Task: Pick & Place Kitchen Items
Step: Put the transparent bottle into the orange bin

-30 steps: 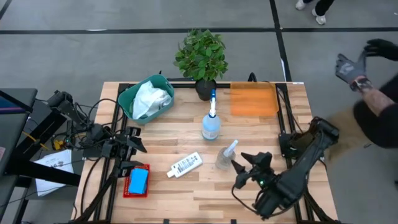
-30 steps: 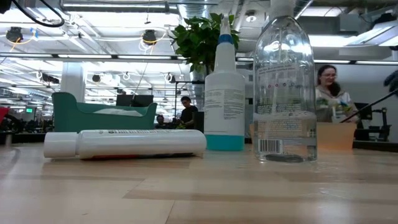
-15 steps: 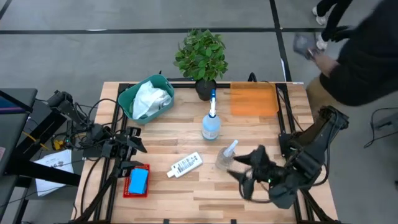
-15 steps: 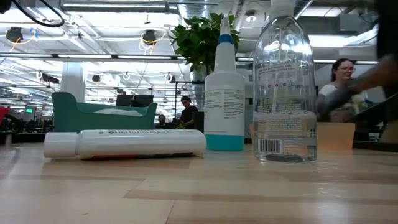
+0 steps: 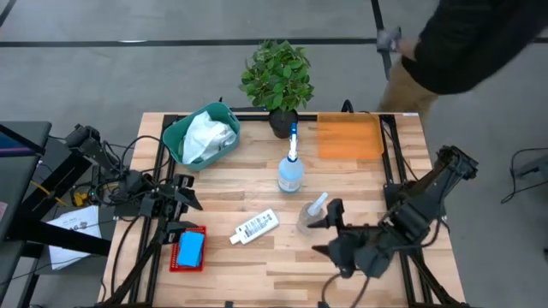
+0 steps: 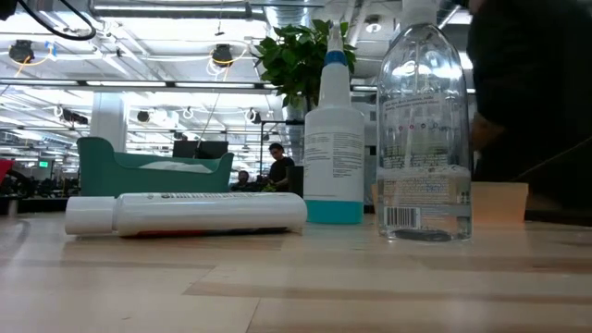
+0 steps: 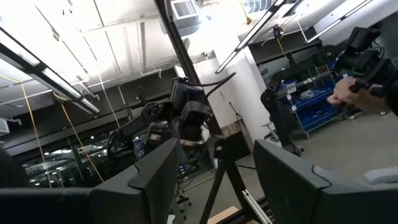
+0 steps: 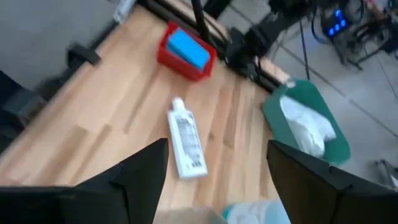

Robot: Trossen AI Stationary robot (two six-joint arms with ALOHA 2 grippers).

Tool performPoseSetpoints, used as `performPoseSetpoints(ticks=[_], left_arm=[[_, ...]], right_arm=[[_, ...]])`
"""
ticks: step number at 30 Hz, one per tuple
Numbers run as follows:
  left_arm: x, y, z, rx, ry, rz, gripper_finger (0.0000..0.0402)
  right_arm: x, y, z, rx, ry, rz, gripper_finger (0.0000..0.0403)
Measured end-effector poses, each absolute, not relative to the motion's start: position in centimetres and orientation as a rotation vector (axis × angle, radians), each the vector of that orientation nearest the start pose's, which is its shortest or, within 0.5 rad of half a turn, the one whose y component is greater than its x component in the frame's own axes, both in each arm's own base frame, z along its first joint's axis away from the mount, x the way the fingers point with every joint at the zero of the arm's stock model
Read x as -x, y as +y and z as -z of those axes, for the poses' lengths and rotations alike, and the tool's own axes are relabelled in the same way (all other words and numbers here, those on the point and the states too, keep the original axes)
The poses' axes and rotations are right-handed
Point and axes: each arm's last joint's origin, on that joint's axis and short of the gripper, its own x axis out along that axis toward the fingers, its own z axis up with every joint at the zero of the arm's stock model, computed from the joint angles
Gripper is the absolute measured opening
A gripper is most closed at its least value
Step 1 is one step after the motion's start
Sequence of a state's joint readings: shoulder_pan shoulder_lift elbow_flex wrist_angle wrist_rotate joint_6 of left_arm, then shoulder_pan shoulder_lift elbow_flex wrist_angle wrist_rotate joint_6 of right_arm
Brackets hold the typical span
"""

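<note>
Near edge of the desk [image 5: 282, 265], seen from above: the right gripper [image 5: 324, 234] hovers high at the near right, its jaws spread wide and holding nothing. The clear spray bottle [image 5: 312, 215] stands just to the far left of those jaws, almost between them; its long axis is upright, with the nozzle leaning toward the right. This is the relation on which the coming move probably turns: an advance leftward and down would bring the jaws around the bottle's body. The right arm is much the nearer to it. The small white labelled bottle [image 5: 254, 227] lies on its side to the left, long axis running from near left to far right. At the near left a blue sponge [image 5: 190, 248] sits in a red tray [image 5: 174, 259], just beside the waiting left gripper [image 5: 175, 210], whose jaws stand partly apart and empty. Farther back stands a second spray bottle [image 5: 290, 174] with a blue nozzle. Farthest lie a green basket [image 5: 175, 137] holding a white cloth [image 5: 205, 136], an orange tray [image 5: 348, 137] and a potted plant [image 5: 276, 79]
</note>
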State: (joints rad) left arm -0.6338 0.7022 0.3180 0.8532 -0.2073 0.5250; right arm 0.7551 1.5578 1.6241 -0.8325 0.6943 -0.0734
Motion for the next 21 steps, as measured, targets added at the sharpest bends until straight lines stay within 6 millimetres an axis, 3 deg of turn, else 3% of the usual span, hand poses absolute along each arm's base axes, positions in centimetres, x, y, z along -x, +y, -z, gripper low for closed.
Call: performPoseSetpoints(ticks=[8,14,21], left_arm=[[-12.7,-8.6,-28.1,-0.317,-0.527,0.293,0.0205],[-12.8,-8.6,-28.1,-0.335,-0.529,0.288,0.0205],[-12.7,-8.6,-28.1,-0.334,-0.529,0.289,0.0205]], right_arm=[[-26.2,17.5,-37.2,0.556,0.752,-0.188,0.0264],[-26.9,15.3,-38.4,0.479,0.81,-0.215,0.0264],[-27.4,13.1,-38.3,0.483,0.899,-0.206,0.0264]])
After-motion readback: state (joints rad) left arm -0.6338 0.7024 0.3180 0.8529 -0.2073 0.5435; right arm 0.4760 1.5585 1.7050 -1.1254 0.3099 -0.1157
